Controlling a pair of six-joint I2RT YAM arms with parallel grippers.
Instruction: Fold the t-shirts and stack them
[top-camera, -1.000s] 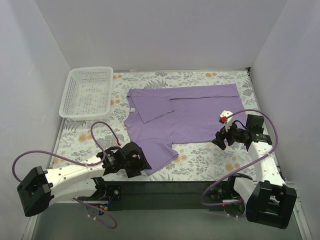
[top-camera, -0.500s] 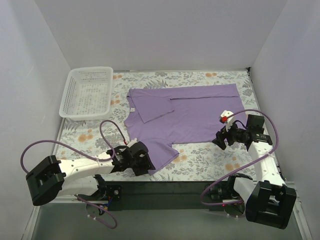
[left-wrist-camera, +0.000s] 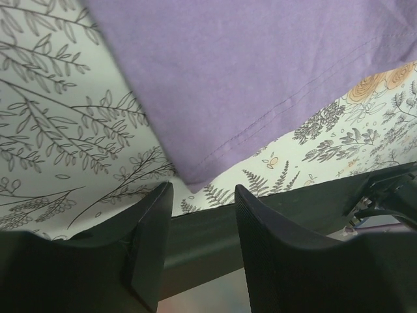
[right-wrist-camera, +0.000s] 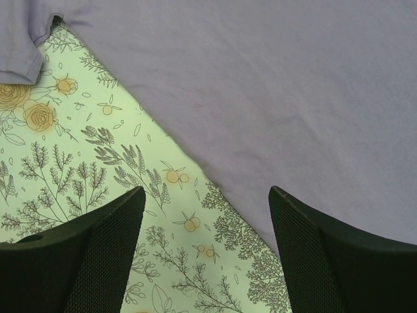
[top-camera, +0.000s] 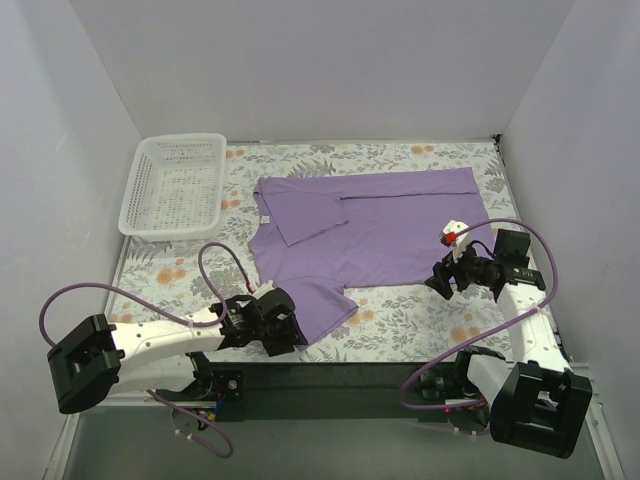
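Lavender cotton shirt (top-camera: 370,225): it lies flat on the floral tabletop (top-camera: 420,320), collar end to the left and hem to the right. A small white label (top-camera: 265,219) shows at the collar. The far sleeve (top-camera: 305,215) is folded inward onto the shirt body. The near sleeve (top-camera: 322,303) lies spread out, pointing toward the arm bases.

The basket (top-camera: 175,185) is white plastic mesh. It stands just left of the shirt's collar end, apart from the fabric.

The left pincer (top-camera: 284,336) sits low at the outer corner of the shirt's near sleeve. In the left wrist view its two fingers (left-wrist-camera: 151,241) stand apart with a narrow gap between them. The gap shows the dark tabletop edge and a strip of floral print. The sleeve corner lies just beyond the fingertips, and it is not clamped. Whether the fingers touch the shirt cannot be told.

The right pincer (top-camera: 438,278) is at the shirt's near right corner, by the hem. In the right wrist view the jaws stand wide apart and hold nothing. The shirt's edge runs diagonally across the gap, with purple fabric on one side and floral print on the other. Its height above the shirt cannot be told.

A purple cable (top-camera: 110,295) loops above the left arm, left of the shirt's near sleeve.
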